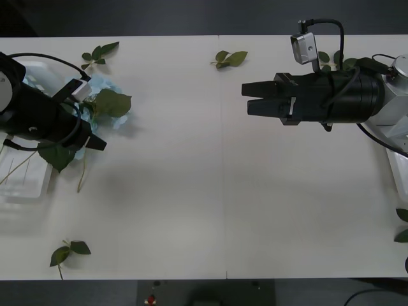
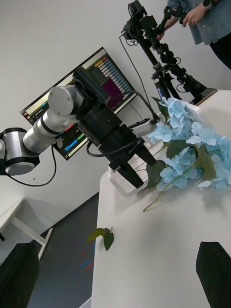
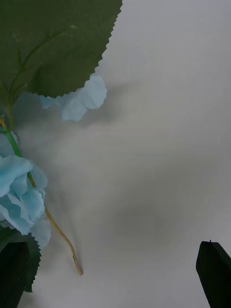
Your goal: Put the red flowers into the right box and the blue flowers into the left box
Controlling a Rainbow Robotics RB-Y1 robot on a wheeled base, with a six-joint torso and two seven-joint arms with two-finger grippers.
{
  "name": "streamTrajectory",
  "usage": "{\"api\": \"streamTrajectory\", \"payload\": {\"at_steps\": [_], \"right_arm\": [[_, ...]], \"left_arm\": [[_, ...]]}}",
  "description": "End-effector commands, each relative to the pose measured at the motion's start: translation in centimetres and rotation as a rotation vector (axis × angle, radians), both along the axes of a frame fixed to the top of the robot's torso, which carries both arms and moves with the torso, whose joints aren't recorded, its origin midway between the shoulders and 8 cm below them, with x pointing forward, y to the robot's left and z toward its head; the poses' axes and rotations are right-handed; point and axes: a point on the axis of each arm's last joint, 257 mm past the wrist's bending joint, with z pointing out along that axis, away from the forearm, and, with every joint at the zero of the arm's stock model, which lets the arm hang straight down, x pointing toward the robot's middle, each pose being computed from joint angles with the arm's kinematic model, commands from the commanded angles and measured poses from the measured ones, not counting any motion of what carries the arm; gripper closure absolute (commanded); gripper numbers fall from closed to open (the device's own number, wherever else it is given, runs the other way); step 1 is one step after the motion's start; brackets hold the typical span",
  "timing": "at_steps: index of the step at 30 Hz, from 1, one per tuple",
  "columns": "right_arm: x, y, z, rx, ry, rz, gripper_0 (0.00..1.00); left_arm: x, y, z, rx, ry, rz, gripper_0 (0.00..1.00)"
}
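The blue flowers (image 1: 102, 86) lie in a pale heap with big green leaves on the table's left side, beside the left box (image 1: 25, 182). My left gripper (image 1: 90, 139) hangs open right over that heap; its wrist view has a blue cluster (image 3: 19, 192), a broad leaf (image 3: 53, 43) and a thin stem (image 3: 62, 236) between its spread fingers (image 3: 214, 274). My right gripper (image 1: 247, 99) is open and empty above the table's right half, pointing left at the blue flowers (image 2: 187, 144) and the left gripper (image 2: 132, 168). A corner of the right box (image 1: 401, 172) shows at the right edge. The red flowers are hidden.
Loose leaf sprigs lie at the back left (image 1: 99, 52), back middle (image 1: 229, 58) and front left (image 1: 69, 250). More leaves show behind the right arm (image 1: 331, 58) and at the right edge (image 1: 401, 223). Bare white tabletop (image 1: 210, 185) spans the middle.
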Motion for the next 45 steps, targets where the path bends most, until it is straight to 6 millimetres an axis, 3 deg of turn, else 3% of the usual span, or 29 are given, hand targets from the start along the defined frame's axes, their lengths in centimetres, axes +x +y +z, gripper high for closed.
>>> {"api": "streamTrajectory", "payload": {"at_steps": [1, 8, 18, 25, 35, 45], "right_arm": [[-0.1, 0.1, 2.5, 0.008, -0.062, 0.019, 0.05], [-0.1, 0.1, 2.5, 0.008, -0.062, 0.019, 0.05], [-0.1, 0.1, 2.5, 0.008, -0.062, 0.019, 0.05], [-0.1, 0.1, 2.5, 0.008, -0.062, 0.019, 0.05], [-0.1, 0.1, 2.5, 0.008, -0.062, 0.019, 0.05], [-0.1, 0.1, 2.5, 0.008, -0.062, 0.019, 0.05]], "left_arm": [[2.4, -0.9, 1.9, -0.024, -0.067, 0.061, 0.0], [4.2, -0.2, 0.8, -0.053, -0.03, 0.133, 0.0], [7.3, -0.9, -0.7, -0.065, -0.041, 0.174, 0.0], [8.9, 0.9, -1.6, -0.032, -0.049, 0.221, 0.0], [9.3, 5.2, -1.5, 0.055, -0.065, 0.267, 0.0], [8.5, 5.9, -3.2, 0.104, -0.034, 0.26, 0.0]]}}
